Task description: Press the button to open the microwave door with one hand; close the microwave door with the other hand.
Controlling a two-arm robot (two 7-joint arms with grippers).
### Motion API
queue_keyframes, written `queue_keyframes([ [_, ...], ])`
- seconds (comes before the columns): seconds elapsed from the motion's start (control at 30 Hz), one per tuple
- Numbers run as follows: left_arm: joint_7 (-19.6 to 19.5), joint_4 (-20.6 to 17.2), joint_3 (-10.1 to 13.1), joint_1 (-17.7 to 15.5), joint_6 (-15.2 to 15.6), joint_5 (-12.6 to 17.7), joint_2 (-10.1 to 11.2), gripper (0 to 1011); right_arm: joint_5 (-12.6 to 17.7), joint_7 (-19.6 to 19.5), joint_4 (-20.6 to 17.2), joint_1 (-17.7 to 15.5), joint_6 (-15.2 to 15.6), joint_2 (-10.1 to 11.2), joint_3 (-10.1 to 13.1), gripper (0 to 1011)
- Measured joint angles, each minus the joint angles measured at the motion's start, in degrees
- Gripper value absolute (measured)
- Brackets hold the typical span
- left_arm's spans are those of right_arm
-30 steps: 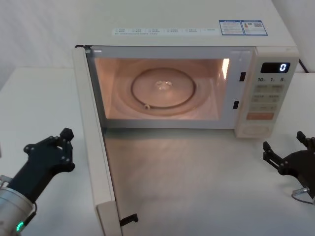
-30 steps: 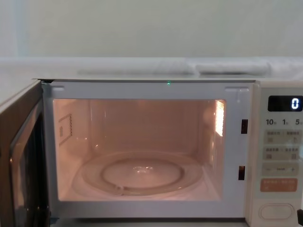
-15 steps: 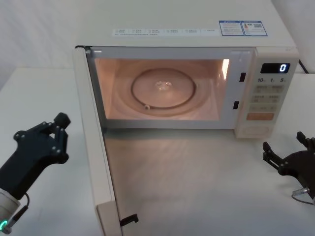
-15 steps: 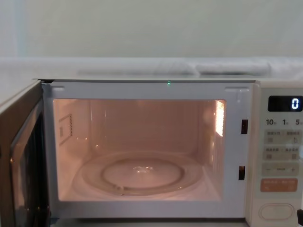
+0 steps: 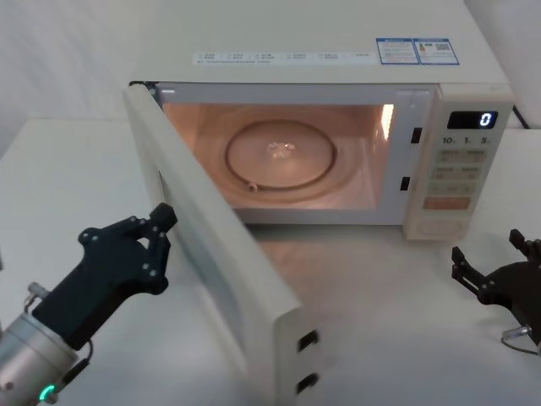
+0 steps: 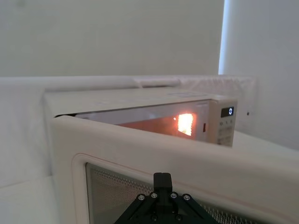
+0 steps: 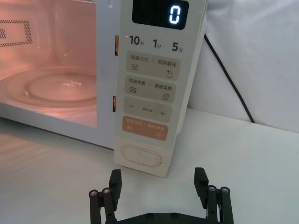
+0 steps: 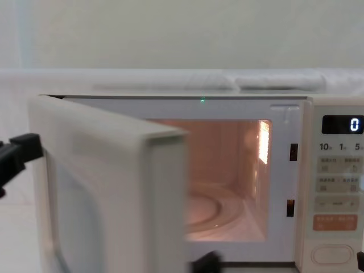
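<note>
Microwave door [image 5: 211, 254] half-shut | left gripper [image 5: 156, 233] against it | contact hidden

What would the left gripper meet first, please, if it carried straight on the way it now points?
Most likely the outer face of the microwave door: the left gripper points at it from the outside, right at the surface, with nothing between them.

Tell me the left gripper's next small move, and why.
Probably keep pushing toward the oven: the left gripper is against the outside of the door, which stands half shut, with the lit cavity open. The right gripper sits idle near the panel.
</note>
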Motion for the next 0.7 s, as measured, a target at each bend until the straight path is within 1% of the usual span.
queue_keyframes([
  [0.1,0.5,0.6,1.6,-1.4,0.0,1.2,0.5,0,0.0,0.0,0.0,0.0,0.0,0.0,0.0,1002],
  [0.13,0.9,1.0,2.5,-2.3,0.1,1.8,0.5,0,0.0,0.0,0.0,0.0,0.0,0.0,0.0,1002],
  [0.27,2.1,2.2,4.7,-5.2,1.0,3.3,0.3,0,0.0,0.0,0.0,0.0,0.0,0.0,0.0,1002],
  [0.4,4.7,3.4,7.2,-8.4,2.7,6.0,-0.9,0,0.0,0.0,0.0,0.0,0.0,0.0,0.0,1002],
  [0.43,5.8,3.8,8.0,-9.6,3.5,7.4,-1.4,0,0.0,0.0,0.0,0.0,0.0,0.0,0.0,1002],
  [0.5,6.7,4.3,9.0,-10.9,4.4,8.8,-1.9,0,0.0,0.0,0.0,0.0,0.0,0.0,0.0,1002],
  [0.53,7.5,4.7,10.0,-12.0,5.2,10.2,-2.4,0,0.0,0.0,0.0,0.0,0.0,0.0,0.0,1002],
  [0.57,7.5,4.7,10.0,-12.0,5.2,10.2,-2.4,0,0.0,0.0,0.0,0.0,0.0,0.0,0.0,1002],
  [0.63,8.1,5.5,11.8,-13.9,6.5,12.6,-3.1,0,0.0,0.0,0.0,0.0,0.0,0.0,0.0,1002],
  [0.7,8.2,5.8,12.4,-14.6,7.0,13.5,-3.4,0,0.0,0.0,0.0,0.0,0.0,0.0,0.0,1002],
])
